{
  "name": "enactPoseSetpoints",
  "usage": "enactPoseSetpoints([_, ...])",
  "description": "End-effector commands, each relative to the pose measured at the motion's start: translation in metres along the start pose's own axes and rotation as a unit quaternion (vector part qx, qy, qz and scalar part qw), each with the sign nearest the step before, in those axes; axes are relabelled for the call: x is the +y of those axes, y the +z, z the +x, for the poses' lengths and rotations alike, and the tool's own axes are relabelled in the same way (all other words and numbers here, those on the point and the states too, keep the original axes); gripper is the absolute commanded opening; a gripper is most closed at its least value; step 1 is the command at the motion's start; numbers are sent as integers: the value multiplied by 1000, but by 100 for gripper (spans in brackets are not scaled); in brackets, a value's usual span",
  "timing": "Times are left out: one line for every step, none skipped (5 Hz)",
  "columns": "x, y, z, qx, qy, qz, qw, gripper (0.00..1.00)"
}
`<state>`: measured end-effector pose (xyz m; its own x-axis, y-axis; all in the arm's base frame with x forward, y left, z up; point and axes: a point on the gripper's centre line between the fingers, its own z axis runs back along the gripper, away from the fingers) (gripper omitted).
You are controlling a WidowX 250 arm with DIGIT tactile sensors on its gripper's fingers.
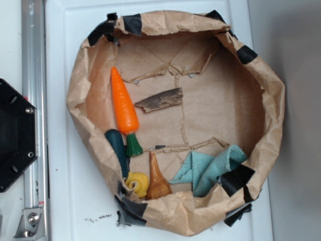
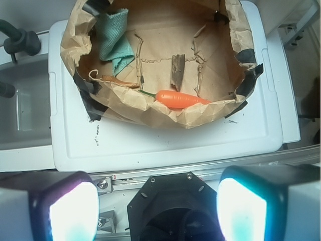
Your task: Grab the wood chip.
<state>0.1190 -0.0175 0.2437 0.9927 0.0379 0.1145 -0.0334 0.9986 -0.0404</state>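
A round nest made of crumpled brown paper (image 1: 273,95) with black tape patches is seen resting on a flat white plastic lid (image 1: 65,201). The flat, rough, grey-brown wood chip (image 1: 159,100) is found lying on the paper floor near the middle of the nest, a bit toward the carrot side. In the wrist view the wood chip (image 2: 177,71) is seen standing up-and-down in the picture, past the carrot.

A shiny orange toy carrot with a green stem (image 1: 124,109) is laid just beside the chip, near but not touching it. A dark green handle (image 1: 117,150) with a yellow curly toy (image 1: 138,183) at its end is tucked against the nest wall below the carrot. A glossy amber-brown ridged bottle-shaped toy (image 1: 158,179) is set right next to the yellow toy. A folded light teal cloth (image 1: 210,168) is bunched at the nest's edge, well apart from the chip. Torn brown paper strips (image 1: 193,145) are spread on the floor between the chip and the cloth.

The robot's pincer (image 2: 158,208) is seen only in the wrist view, at the bottom, far back from the nest. Its two pads are held wide apart, and nothing is pinched between them. A black robot base plate (image 1: 15,133) is fixed beside a metal rail (image 1: 34,125).
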Motion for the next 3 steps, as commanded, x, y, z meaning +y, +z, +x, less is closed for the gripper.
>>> enactPoseSetpoints([0, 0, 0, 0, 0, 0, 1000, 100])
enactPoseSetpoints([11, -24, 33, 9, 0, -10, 1000, 100])
enactPoseSetpoints([25, -68, 68, 27, 8, 1, 1000, 100])
